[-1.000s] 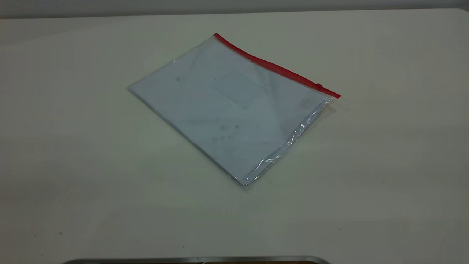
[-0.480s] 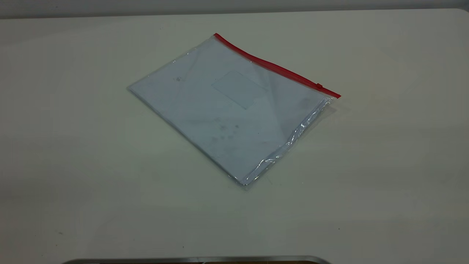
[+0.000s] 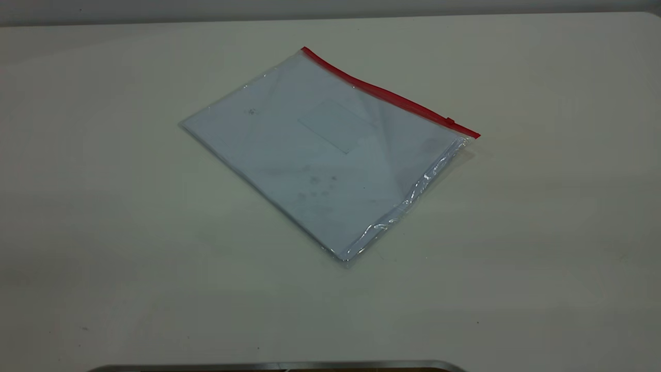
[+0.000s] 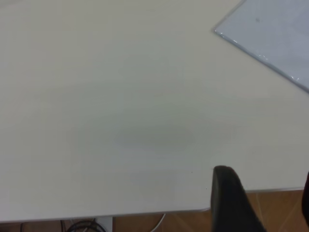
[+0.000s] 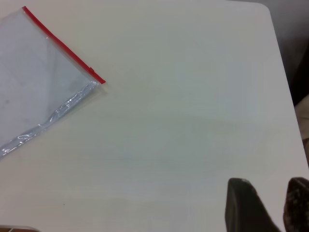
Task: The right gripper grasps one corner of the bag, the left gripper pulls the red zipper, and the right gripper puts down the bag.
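Observation:
The bag (image 3: 320, 150) lies flat on the white table, a clear pouch with white paper inside. The red zipper (image 3: 387, 95) runs along its far long edge, with the slider tab (image 3: 450, 121) near the right end. The corner of the bag (image 3: 472, 135) lies just beyond the tab. Neither gripper shows in the exterior view. In the left wrist view the left gripper (image 4: 264, 176) is open and empty near the table edge, far from the bag (image 4: 275, 34). In the right wrist view the right gripper (image 5: 269, 181) is open and empty, far from the bag (image 5: 34, 82) and the red zipper (image 5: 60, 46).
A metal strip (image 3: 279, 366) runs along the near edge of the exterior view. The left wrist view shows the table edge (image 4: 145, 212) with brown floor and cables below. The right wrist view shows a rounded table corner (image 5: 265, 7).

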Available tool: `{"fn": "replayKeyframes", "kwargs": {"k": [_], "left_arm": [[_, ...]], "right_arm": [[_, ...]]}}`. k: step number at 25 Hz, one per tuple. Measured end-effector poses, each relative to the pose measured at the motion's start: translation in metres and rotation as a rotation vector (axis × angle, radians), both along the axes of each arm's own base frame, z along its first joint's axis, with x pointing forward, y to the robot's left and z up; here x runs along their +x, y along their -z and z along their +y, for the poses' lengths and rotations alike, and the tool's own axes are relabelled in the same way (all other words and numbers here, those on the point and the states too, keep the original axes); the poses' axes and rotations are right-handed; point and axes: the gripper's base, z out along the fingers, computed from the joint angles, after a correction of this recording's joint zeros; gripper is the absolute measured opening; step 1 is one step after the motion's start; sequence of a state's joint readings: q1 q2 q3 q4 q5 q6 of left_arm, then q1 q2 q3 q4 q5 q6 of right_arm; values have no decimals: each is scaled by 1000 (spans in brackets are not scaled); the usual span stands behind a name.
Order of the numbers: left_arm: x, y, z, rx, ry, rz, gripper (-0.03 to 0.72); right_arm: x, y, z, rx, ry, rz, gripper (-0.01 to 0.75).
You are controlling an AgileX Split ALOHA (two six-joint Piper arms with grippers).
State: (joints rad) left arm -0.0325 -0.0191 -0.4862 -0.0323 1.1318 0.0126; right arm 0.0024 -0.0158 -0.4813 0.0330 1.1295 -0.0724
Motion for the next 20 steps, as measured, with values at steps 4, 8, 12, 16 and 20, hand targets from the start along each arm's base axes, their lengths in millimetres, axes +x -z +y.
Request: {"fn": "replayKeyframes", "kwargs": {"k": [4, 8, 12, 16, 20], "left_arm": [[0, 0, 0, 0, 0, 0, 425], [0, 0, 0, 0, 0, 0, 425], [0, 0, 0, 0, 0, 0, 425], [0, 0, 0, 0, 0, 0, 425], [0, 0, 0, 0, 0, 0, 425]], "right_arm": [[0, 0, 0, 0, 0, 0, 240], [0, 0, 0, -1, 1, 0, 240], [0, 0, -1, -13, 9, 0, 238], [0, 0, 1, 11, -7, 0, 238], [0, -1, 7, 71, -46, -8, 238]]}}
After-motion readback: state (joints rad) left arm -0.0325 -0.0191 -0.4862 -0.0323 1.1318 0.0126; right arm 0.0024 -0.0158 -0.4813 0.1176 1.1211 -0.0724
